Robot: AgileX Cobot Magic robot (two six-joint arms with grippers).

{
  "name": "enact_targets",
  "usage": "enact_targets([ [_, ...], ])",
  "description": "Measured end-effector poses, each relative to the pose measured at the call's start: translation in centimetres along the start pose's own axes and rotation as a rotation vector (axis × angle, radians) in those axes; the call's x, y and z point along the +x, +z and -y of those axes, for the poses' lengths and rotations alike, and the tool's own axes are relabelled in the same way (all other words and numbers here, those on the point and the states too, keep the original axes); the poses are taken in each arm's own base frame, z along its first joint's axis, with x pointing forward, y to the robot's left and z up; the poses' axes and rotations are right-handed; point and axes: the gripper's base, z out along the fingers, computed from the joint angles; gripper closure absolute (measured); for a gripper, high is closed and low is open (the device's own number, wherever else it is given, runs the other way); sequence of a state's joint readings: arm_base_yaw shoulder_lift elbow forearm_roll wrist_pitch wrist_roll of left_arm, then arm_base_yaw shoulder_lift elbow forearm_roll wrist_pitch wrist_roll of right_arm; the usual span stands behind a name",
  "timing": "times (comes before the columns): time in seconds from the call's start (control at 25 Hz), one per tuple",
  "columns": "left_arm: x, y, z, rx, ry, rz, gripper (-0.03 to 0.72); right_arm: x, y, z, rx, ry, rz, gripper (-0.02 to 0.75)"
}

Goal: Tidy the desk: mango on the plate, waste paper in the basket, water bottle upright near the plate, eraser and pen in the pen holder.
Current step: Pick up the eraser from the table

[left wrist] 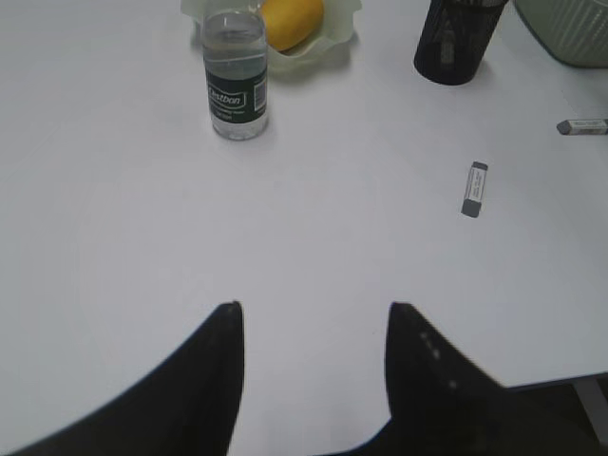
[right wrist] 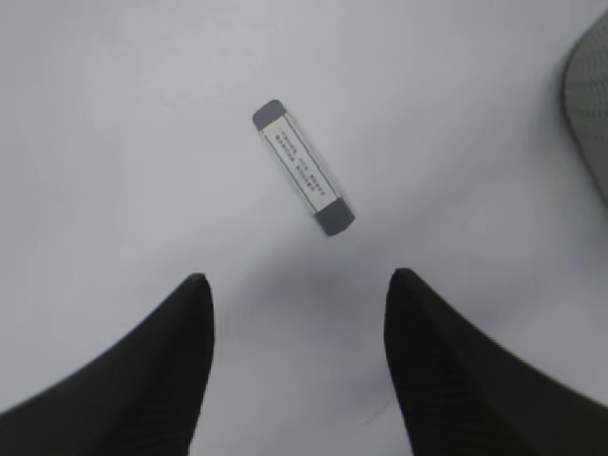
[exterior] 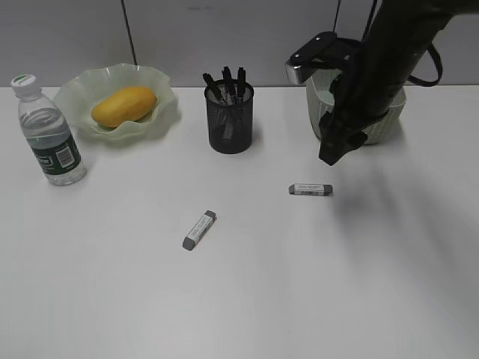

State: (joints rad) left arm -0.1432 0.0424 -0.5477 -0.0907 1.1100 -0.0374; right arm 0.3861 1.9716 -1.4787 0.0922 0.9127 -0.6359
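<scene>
The mango (exterior: pixel 124 105) lies on the wavy plate (exterior: pixel 166 114), and the water bottle (exterior: pixel 51 131) stands upright to its left. Black pens (exterior: pixel 227 81) stick out of the mesh pen holder (exterior: pixel 229 118). Two erasers lie on the desk, one (exterior: pixel 310 189) right of centre and one (exterior: pixel 198 229) nearer the front. My right gripper (exterior: pixel 329 153) hangs open a little above and behind the right eraser (right wrist: pixel 303 167), with nothing between its fingers. My left gripper (left wrist: pixel 313 306) is open and empty over bare desk, outside the exterior view. The waste paper is out of view.
The pale green basket (exterior: pixel 393 120) stands at the back right, partly hidden by my right arm. The left wrist view shows the bottle (left wrist: pixel 235 81) and the near eraser (left wrist: pixel 474 188) far ahead. The desk's front edge (left wrist: pixel 560 380) shows at lower right there.
</scene>
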Motion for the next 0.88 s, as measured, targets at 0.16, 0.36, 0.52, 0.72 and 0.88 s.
enact_targets([
  [0.16,-0.1,0.0,0.3,0.035,-0.018,0.009,0.314,-0.4,1.8,0.4,0.015,-0.182,0.013,0.276],
  [0.36,-0.1,0.1,0.5,0.055,-0.029,0.020,0.314,-0.6,3.8,0.8,0.031,-0.325,0.023,0.199],
  [0.52,-0.1,0.2,0.3,0.039,-0.021,0.020,0.314,-0.5,5.5,0.6,0.010,-0.360,0.002,0.161],
  [0.72,0.1,0.5,0.1,0.017,-0.012,0.016,0.314,0.0,8.1,0.3,-0.030,-0.376,-0.035,0.155],
  [0.88,0.1,0.6,0.1,0.014,-0.011,0.018,0.314,0.2,9.5,0.3,-0.040,-0.374,-0.047,0.159],
])
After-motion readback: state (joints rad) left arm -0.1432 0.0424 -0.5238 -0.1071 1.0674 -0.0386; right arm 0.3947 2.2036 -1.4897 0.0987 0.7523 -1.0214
